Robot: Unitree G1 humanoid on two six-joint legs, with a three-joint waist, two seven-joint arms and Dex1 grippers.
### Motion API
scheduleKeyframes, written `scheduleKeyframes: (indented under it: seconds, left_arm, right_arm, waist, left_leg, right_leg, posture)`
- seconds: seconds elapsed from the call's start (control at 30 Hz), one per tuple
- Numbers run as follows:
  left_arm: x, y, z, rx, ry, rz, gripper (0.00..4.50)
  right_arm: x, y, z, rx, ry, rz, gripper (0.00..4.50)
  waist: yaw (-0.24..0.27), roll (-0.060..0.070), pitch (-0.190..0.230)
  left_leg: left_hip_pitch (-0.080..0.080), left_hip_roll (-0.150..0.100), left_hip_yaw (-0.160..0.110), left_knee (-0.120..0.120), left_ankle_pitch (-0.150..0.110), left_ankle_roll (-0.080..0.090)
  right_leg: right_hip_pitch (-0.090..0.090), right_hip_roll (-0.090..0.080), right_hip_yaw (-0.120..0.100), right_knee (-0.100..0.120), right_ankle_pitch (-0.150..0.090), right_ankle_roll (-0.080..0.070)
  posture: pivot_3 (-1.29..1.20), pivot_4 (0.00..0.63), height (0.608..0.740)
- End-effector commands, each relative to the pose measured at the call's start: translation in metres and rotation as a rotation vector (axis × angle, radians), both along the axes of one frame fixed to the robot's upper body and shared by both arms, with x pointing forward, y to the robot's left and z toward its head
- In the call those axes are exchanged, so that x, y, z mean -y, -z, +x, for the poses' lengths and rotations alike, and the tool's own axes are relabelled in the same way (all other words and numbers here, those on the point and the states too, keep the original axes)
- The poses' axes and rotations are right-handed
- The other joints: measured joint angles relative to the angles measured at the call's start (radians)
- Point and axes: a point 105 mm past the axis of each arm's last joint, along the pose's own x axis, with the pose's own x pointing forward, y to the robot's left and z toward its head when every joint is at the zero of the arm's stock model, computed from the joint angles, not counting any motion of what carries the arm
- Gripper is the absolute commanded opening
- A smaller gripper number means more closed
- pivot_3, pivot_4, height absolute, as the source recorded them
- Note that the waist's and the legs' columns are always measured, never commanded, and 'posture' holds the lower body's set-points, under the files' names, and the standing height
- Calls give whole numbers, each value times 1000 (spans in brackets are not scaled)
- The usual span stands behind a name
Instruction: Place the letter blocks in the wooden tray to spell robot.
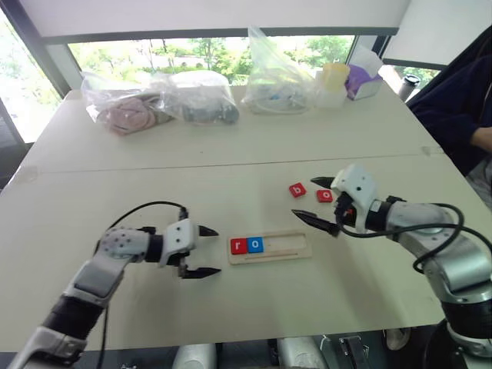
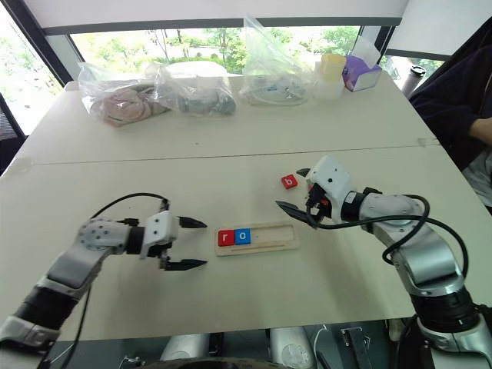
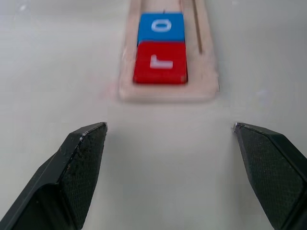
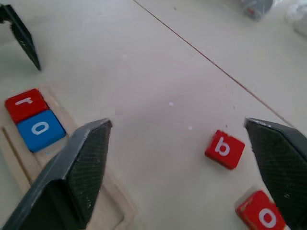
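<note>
A: Wooden tray (image 1: 296, 254), table's near middle: red "r" block (image 1: 239, 246), blue "o" block (image 1: 256, 244) at its left end. Left gripper (image 1: 204, 251) released, empty, beside that end

B: Loose toward the right edge: red "b" block (image 1: 297, 190), red "o" block (image 1: 324, 195). Right gripper (image 1: 320, 202) spread, empty, above. Risk: grabbing "o" first misspells

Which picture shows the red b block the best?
The right wrist view: the red b block sits close and big between the right gripper's open fingers, its letter easy to read. Both eye views show it small on the table beyond the wooden tray. The left wrist view looks at the tray's r and o.
</note>
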Motion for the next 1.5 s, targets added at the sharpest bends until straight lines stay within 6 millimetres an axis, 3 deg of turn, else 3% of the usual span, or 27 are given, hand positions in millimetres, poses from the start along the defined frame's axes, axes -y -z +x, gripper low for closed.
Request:
scheduleKeyframes:
  seconds: [0.03,0.17,0.4,0.53,0.87,0.97,1.13,1.3,1.5]
  left_arm:
    - [-47,5,-2,-36,-185,66,4430]
    - [-42,-35,0,16,-286,-178,4430]
    - [-17,-78,-5,35,-320,-395,4430]
    - [-8,-91,-7,41,-329,-441,4430]
    - [2,-99,-7,56,-335,-461,4430]
    - [3,-100,-5,62,-337,-461,4500]
    - [5,-101,-3,68,-339,-473,4500]
    - [17,-97,-7,38,-295,-492,4500]
    - [28,-94,-15,9,-214,-487,4500]
  right_arm:
    - [3,-5,20,24,137,29,4500]
    - [-2,4,39,-28,240,56,4500]
    - [-8,20,59,-101,336,54,4500]
    - [-5,27,64,-108,381,21,4500]
    - [-8,39,66,-174,396,39,4500]
    - [-9,44,67,-204,408,48,3612]
    - [-9,45,67,-244,431,78,1159]
    - [5,20,60,-187,471,94,1167]
    - [29,1,7,-247,571,106,1167]
  waist:
    - [-7,0,0]
    - [1,0,1]
    - [15,0,2]
    - [15,0,2]
    - [8,0,2]
    - [5,0,2]
    - [6,0,2]
    - [12,0,2]
    - [26,0,2]
  left_leg:
    - [1,3,2,0,0,0]
    - [-1,6,2,0,0,0]
    - [-8,3,2,3,0,0]
    - [-10,0,2,4,0,0]
    - [-12,-1,2,5,0,0]
    - [-12,-1,2,5,0,0]
    - [-12,-1,2,5,0,0]
    - [-12,-2,1,5,0,0]
    - [-18,-3,1,5,0,0]
  right_leg:
    - [0,1,0,0,1,-3]
    - [-2,3,-1,0,2,-4]
    - [-5,-2,-4,-3,4,-1]
    - [-6,-3,-4,-3,4,0]
    - [-8,-1,-4,-3,4,0]
    - [-8,-1,-4,-3,4,0]
    - [-7,-1,-4,-3,4,0]
    - [-7,-2,-4,-3,4,0]
    - [-14,-3,-4,-3,6,3]
  posture:
    - [0,150,740]
    - [0,150,740]
    - [0,150,740]
    - [0,150,740]
    - [0,150,740]
    - [0,150,740]
    - [0,150,740]
    - [0,150,740]
    - [0,150,740]
